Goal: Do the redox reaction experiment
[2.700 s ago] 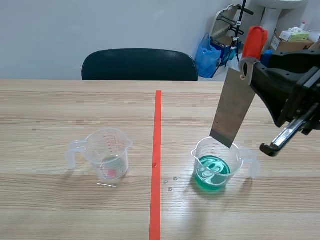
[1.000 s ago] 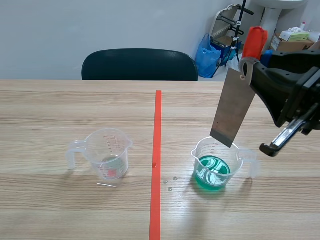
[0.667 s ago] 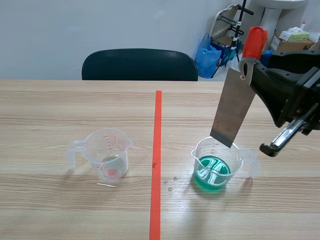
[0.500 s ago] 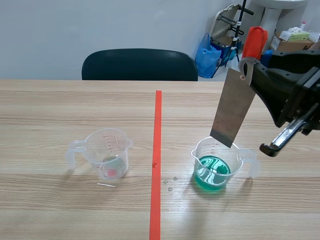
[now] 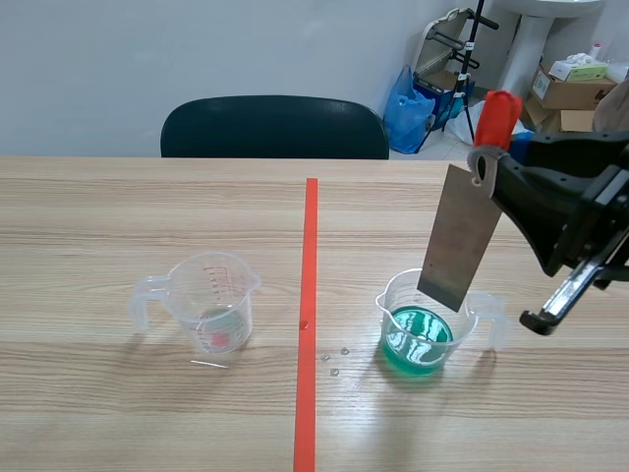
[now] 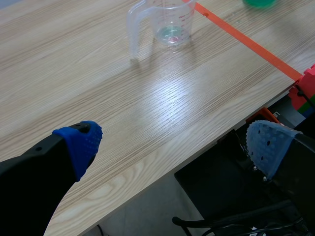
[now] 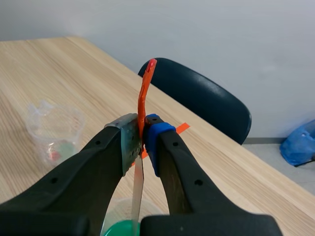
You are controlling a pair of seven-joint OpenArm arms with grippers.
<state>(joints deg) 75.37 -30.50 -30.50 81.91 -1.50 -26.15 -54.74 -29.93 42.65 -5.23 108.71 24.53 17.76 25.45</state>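
Grey metal plate with an orange-red handle [image 5: 458,236] hangs tilted over the clear plastic beaker of green liquid [image 5: 421,339], pinched by the right gripper [image 5: 494,175]; I'd lower it straight, off the rim. Left gripper [image 6: 174,142] gapes, holding nothing. Edge-on, the plate aims at the liquid.

A tape line [image 5: 309,295] runs down the middle of the table [image 5: 98,413] to its near edge. The left cup [image 5: 211,302] stands left of the line and the right cup [image 5: 428,320] stands right of it, about level, with liquid in it. A few drops [image 5: 334,362] lie between that cup and the line. The scraper [image 5: 459,246] hangs tilted in the right gripper [image 7: 142,142], its lower edge at the right cup's mouth. A chair [image 5: 273,128] stands behind the far edge.
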